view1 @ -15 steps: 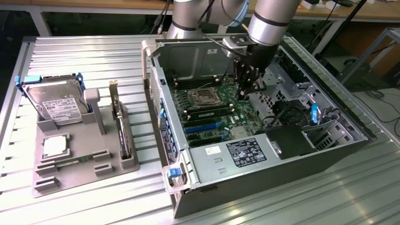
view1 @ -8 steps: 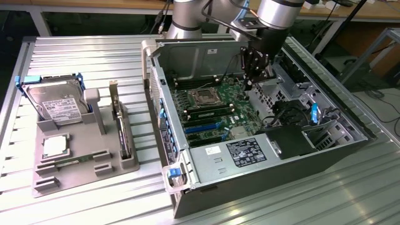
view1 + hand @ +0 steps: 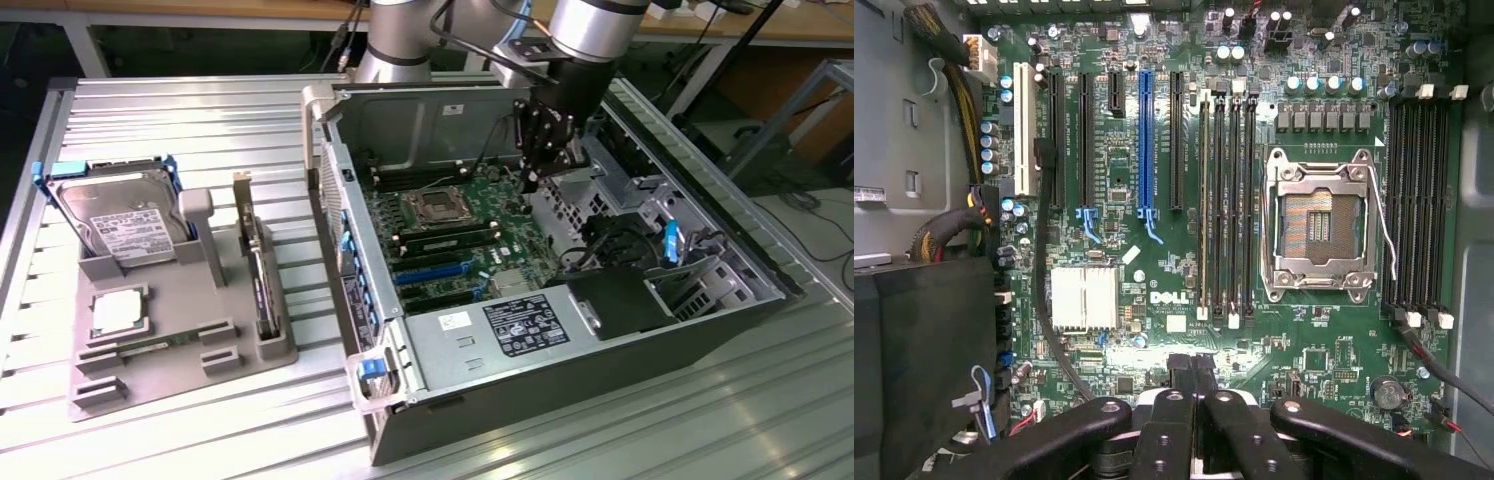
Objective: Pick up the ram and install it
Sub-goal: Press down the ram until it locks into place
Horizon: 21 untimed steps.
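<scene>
Hovering: gripper closed (empty) | computer case: motherboard | tray: hard drive

The arm has fat, silver-grey cylindrical links with darker joint bands and a black cable looping between them, ending in a black gripper whose glossy, rounded linkage bars carry small recessed screw holes and pivot pins, meeting in two narrow dark fingers.
</scene>
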Available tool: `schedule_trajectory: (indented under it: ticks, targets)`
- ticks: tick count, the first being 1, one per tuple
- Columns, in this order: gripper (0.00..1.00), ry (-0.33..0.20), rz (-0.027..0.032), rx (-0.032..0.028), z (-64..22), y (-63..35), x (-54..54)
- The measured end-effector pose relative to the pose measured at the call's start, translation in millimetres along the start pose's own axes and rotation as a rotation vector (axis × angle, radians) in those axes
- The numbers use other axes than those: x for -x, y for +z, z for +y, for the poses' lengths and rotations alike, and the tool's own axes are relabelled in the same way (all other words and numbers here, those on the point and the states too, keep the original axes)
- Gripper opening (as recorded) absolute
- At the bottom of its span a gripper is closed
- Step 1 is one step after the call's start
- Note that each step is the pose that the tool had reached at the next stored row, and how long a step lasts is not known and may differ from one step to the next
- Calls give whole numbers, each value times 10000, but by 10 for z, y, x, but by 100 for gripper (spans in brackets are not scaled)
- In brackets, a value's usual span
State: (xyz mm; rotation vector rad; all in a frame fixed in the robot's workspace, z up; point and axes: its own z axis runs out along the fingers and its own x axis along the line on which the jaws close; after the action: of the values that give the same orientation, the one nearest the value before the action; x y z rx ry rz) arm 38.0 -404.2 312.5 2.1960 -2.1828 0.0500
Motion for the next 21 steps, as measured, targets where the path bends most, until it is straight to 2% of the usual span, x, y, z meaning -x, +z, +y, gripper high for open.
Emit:
schedule_trajectory:
  ticks: [14,21]
  targets:
    - [11,2,0,0,0,0,0]
    - [11,1252,-13,68,0,2,1]
